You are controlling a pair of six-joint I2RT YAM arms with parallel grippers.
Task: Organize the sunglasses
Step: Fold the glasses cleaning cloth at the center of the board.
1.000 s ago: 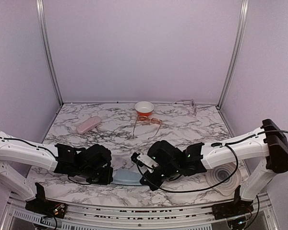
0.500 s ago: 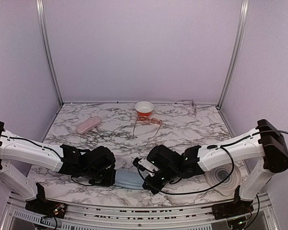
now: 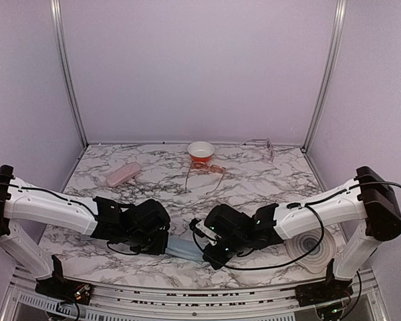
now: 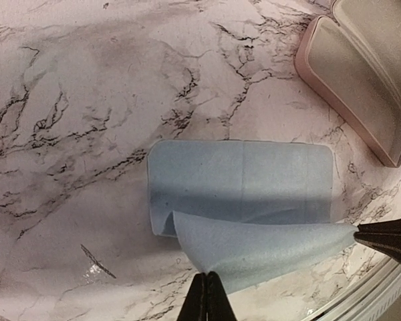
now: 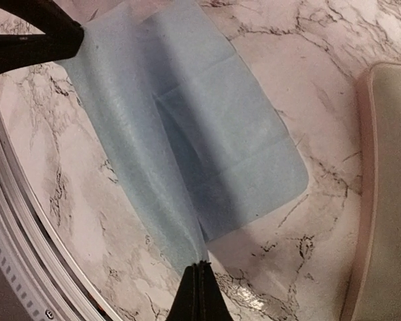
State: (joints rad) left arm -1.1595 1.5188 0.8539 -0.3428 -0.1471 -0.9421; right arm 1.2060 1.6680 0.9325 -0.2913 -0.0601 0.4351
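One pair of sunglasses (image 3: 204, 172) with orange-brown lenses lies at mid-table behind the arms. A pale wire pair (image 3: 262, 143) rests at the back right by the wall. Neither gripper is close to them. My left gripper (image 3: 163, 245) (image 4: 206, 295) is shut on one near corner of a light blue cloth (image 3: 184, 248) (image 4: 254, 184) (image 5: 207, 127). The right gripper (image 3: 204, 254) (image 5: 199, 284) is shut on the other near corner. The cloth's near edge is lifted and curls over the part that lies flat.
A closed pink case (image 3: 122, 174) lies at the back left. A red and white bowl (image 3: 200, 150) stands at the back centre. An open pale case (image 3: 312, 249) (image 4: 357, 93) (image 5: 387, 200) sits to the right of the cloth. The table's metal front rail (image 5: 13, 221) runs just beside the cloth.
Both grippers have moved slightly right, the right one also a little nearer, and the cloth's pinched near edge now shows between them.
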